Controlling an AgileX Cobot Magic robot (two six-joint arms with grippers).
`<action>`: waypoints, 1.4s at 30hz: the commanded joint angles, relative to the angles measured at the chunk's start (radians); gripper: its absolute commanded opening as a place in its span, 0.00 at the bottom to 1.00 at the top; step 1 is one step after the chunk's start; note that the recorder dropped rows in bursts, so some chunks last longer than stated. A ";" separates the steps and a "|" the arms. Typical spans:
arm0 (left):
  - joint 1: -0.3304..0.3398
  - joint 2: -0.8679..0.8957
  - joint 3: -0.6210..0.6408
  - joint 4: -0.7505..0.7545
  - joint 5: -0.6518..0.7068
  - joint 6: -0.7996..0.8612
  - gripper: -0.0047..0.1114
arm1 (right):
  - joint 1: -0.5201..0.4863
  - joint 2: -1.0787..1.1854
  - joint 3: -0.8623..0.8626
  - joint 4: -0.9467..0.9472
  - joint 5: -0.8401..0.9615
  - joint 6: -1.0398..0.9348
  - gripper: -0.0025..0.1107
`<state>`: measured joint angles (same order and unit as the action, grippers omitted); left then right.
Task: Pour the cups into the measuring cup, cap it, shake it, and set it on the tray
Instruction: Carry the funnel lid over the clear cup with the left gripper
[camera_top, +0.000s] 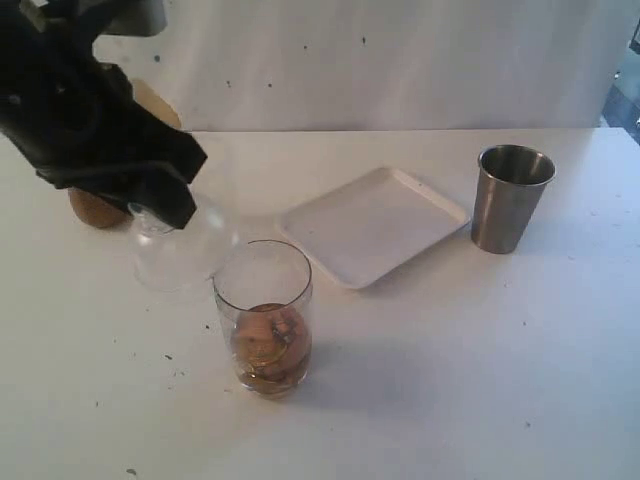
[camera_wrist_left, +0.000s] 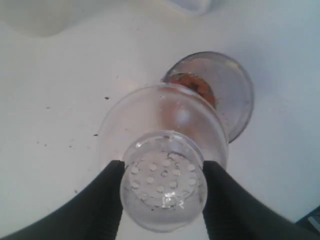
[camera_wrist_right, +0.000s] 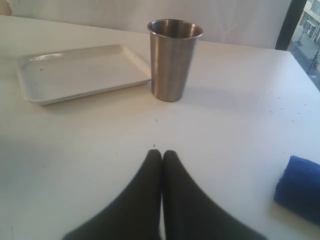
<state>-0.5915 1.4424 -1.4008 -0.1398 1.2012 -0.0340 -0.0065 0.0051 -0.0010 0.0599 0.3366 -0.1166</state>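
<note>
Presently, the left gripper (camera_wrist_left: 162, 170) fingers (camera_wrist_left: 100, 205) pinch the clear dome lid (camera_wrist_left: 165, 120) at its perforated neck; the right gripper (camera_wrist_right: 161, 155) is pressed together, empty.

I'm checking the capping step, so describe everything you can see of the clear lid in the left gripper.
The clear lid looks like colourless plastic: a wide dome narrowing to a round end dotted with small holes or dimples. The left gripper clamps that narrow end from both sides. The lid hangs tilted above the table, beside and partly over the measuring cup, not seated on it.
</note>
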 joint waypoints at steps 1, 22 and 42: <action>-0.072 0.002 -0.091 0.024 -0.001 -0.044 0.04 | -0.004 -0.005 0.001 -0.007 -0.001 0.000 0.02; -0.142 0.221 -0.148 0.092 -0.014 -0.052 0.04 | -0.004 -0.005 0.001 -0.009 -0.001 0.042 0.02; -0.142 0.159 -0.148 0.089 -0.093 0.011 0.46 | -0.004 -0.005 0.001 -0.009 -0.001 0.042 0.02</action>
<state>-0.7285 1.6454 -1.5449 -0.0842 1.1333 -0.0271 -0.0065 0.0051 -0.0010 0.0556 0.3382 -0.0783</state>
